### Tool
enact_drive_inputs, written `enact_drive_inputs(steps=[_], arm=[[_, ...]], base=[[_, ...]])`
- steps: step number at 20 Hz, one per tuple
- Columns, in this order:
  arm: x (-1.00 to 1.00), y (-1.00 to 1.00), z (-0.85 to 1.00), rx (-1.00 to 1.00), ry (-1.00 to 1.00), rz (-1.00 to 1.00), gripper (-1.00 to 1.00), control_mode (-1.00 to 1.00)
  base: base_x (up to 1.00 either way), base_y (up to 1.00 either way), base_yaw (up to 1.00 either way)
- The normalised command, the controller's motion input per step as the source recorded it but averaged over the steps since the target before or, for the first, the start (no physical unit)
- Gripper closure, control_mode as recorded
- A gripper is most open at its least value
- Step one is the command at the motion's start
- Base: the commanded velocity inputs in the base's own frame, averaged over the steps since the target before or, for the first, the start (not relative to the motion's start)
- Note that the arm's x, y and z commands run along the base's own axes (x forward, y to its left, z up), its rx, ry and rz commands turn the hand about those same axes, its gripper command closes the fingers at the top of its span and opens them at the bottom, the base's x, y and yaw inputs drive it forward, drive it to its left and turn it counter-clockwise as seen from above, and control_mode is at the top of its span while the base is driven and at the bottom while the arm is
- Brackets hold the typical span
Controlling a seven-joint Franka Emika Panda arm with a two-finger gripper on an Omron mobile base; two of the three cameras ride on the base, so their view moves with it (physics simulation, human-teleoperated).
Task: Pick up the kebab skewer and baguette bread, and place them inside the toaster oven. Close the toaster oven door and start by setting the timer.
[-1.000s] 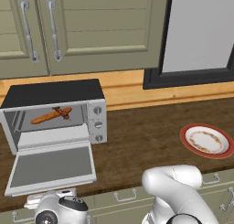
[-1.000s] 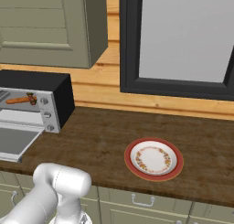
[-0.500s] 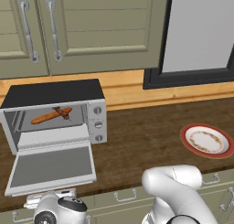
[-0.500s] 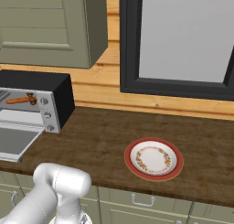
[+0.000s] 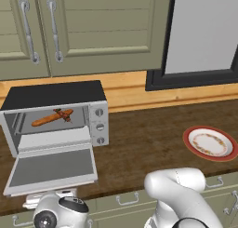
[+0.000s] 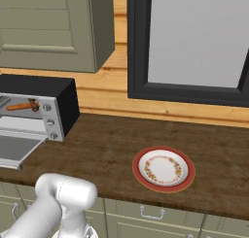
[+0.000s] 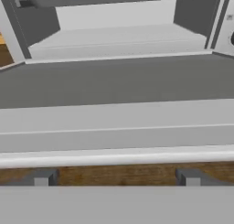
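Observation:
The toaster oven [image 5: 56, 94] stands at the counter's left, and its door [image 5: 51, 169] hangs open and lies flat. On the rack inside rest the baguette bread [image 5: 45, 119] and, at its right end, the kebab skewer [image 5: 63, 114]. From the right base view, the baguette [image 6: 16, 106] and skewer [image 6: 33, 105] show through the oven mouth. My gripper [image 7: 116, 178] is open, its fingertips [image 7: 41, 177] spread wide just below the door's silver bar handle [image 7: 117, 157], holding nothing. In the left base view my hand [image 5: 58, 208] sits under the door's front edge.
A red-rimmed plate [image 5: 210, 143], bare, lies on the dark wood counter [image 5: 139, 143] to the right. Three knobs [image 5: 99, 127] run down the oven's right panel. Cabinets hang above the oven and a dark-framed window [image 6: 194, 42] sits behind the counter.

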Motion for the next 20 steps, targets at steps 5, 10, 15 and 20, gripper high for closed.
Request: enact_drive_inputs(steps=[5, 10, 15, 20], arm=[[0.10, 0.00, 0.50, 0.00, 0.00, 0.00, -1.00, -1.00], [0.13, 0.01, 0.50, 0.00, -0.01, 0.00, -1.00, -1.00], [0.20, 0.00, 0.47, 0.00, -0.03, 0.00, -1.00, -1.00], [0.06, 0.00, 0.11, 0.00, -0.08, 0.00, -1.00, -1.00]], base=[[0.00, 0.00, 0.00], [0.00, 0.00, 0.00], [0.00, 0.00, 0.00], [0.00, 0.00, 0.00]])
